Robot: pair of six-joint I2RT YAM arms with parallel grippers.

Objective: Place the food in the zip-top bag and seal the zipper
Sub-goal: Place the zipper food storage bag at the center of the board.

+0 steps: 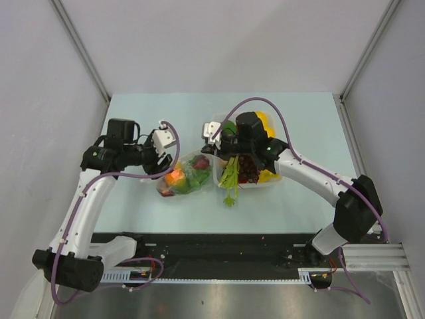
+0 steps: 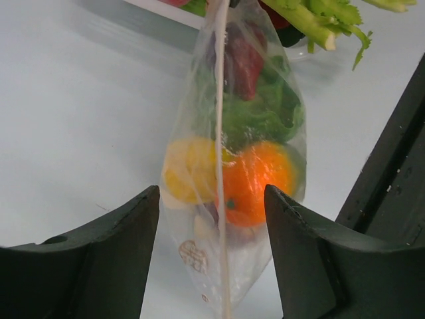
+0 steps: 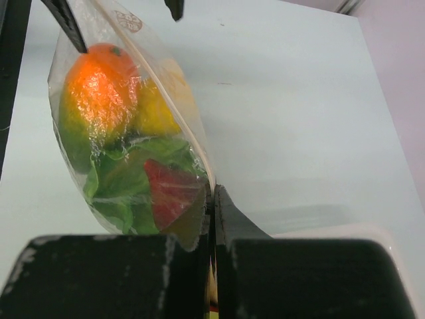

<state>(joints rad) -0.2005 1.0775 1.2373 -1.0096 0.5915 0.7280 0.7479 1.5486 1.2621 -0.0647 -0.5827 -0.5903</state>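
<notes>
Currently the zip-top bag (image 1: 186, 174), filled with food (image 2: 255, 179), is pinched at its zipper (image 3: 199, 149) by the closed right claw (image 3: 212, 199); the left claw (image 2: 212, 219) is spread open astride its other end, above the worktop (image 1: 292, 113).

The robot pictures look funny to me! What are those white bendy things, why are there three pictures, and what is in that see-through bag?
The white bendy things are two robot arms, each ending in a two-finger pincher. One picture looks down from above; the other two come from small cameras on the wrists. Above the pale table hangs a clear bag with toy food inside: an orange fruit, a yellow fruit, green lettuce and a red piece. The right gripper is shut, pinching the bag's top edge. The left gripper is open, its fingers on either side of the bag's other end. A white tray holds more toy food.
</notes>
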